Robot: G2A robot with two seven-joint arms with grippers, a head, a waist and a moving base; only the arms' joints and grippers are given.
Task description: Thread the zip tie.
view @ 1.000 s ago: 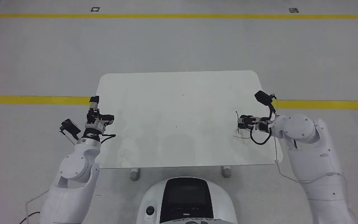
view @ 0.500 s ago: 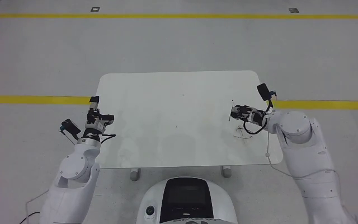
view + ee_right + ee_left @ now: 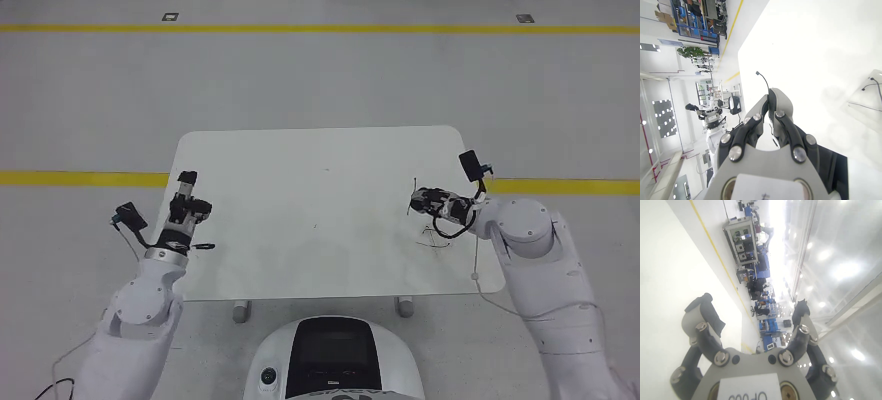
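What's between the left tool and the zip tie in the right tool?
Nothing but bare table, per the top view. The left tool is open, and the right tool pinches the zip tie.

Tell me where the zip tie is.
Right wrist view: the zip tie is pinched in the right gripper, head sticking out, over the table's right side.

Black zip tie (image 3: 765, 80) curved, pinched by right tool (image 3: 769, 98).

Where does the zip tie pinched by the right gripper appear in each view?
Top view: zip tie at the right gripper, near the right edge of the table.
Right wrist view: curving out of the shut jaws.
Left wrist view: open left gripper beside the table.
Shared landmark: the white table.
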